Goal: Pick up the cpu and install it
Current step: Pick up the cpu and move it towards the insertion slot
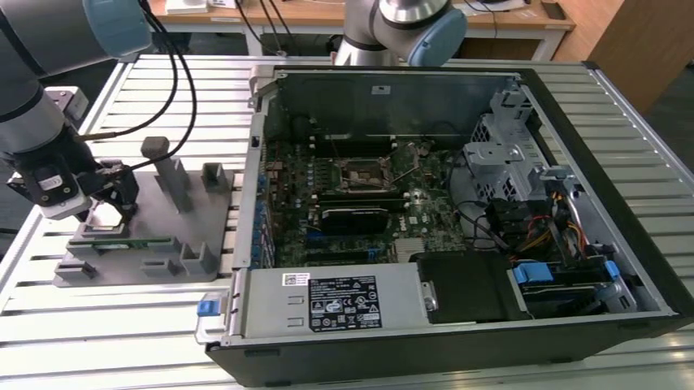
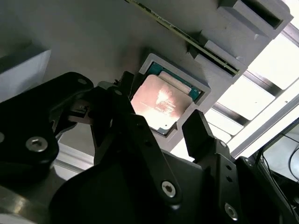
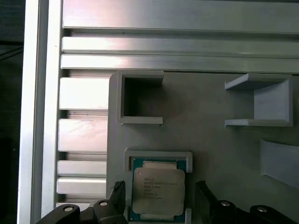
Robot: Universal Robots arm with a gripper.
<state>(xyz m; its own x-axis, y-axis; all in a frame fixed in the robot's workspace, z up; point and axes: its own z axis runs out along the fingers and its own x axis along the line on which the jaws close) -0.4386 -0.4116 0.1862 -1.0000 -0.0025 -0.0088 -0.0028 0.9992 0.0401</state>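
First wrist view shows the cpu (image 3: 158, 193) lying flat in a shallow square pocket of the gray holder (image 3: 210, 154), which leaves its edges free for gripping. The jaws are spread, one on each side of the chip, apparently not touching it. In the exterior view this holder sits on the counter (image 1: 109, 325) at lower left, beside the open computer case (image 1: 607, 162).
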